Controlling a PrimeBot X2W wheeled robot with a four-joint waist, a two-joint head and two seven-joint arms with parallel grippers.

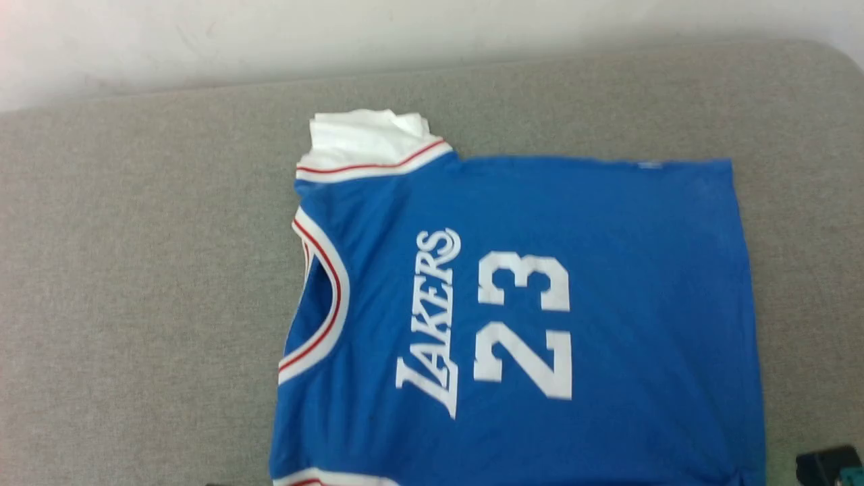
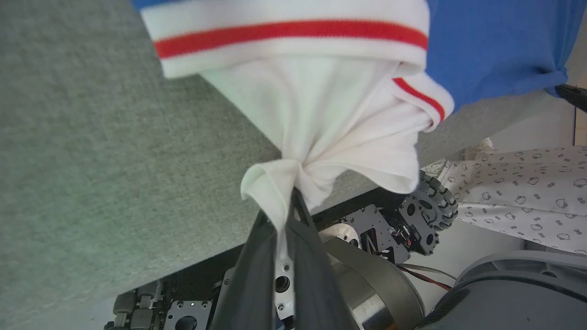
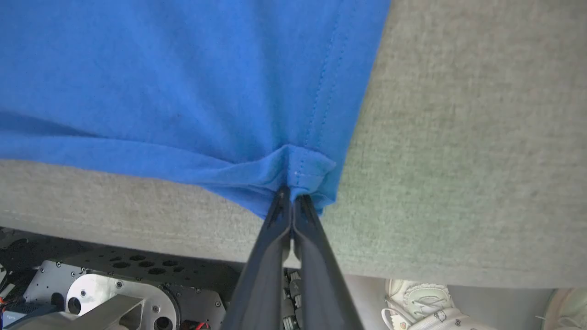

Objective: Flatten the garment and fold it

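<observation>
Grey surface (image 1: 135, 283) — garment (image 1: 607, 223) at near edge, wide bare margin leftward

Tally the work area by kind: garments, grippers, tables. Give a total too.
Garments: 1, the jersey.
Grippers: 2, left gripper shut on its white sleeve, right gripper shut on its blue hem.
Tables: 1, the grey table.
Total: 4.

A grey woven surface (image 1: 135, 304) spreads across the head view, its corner rounded at the upper right. Above it runs a pale plain band (image 1: 405, 40). At the right of the left wrist view lies a white printed cloth (image 2: 518, 201).
</observation>
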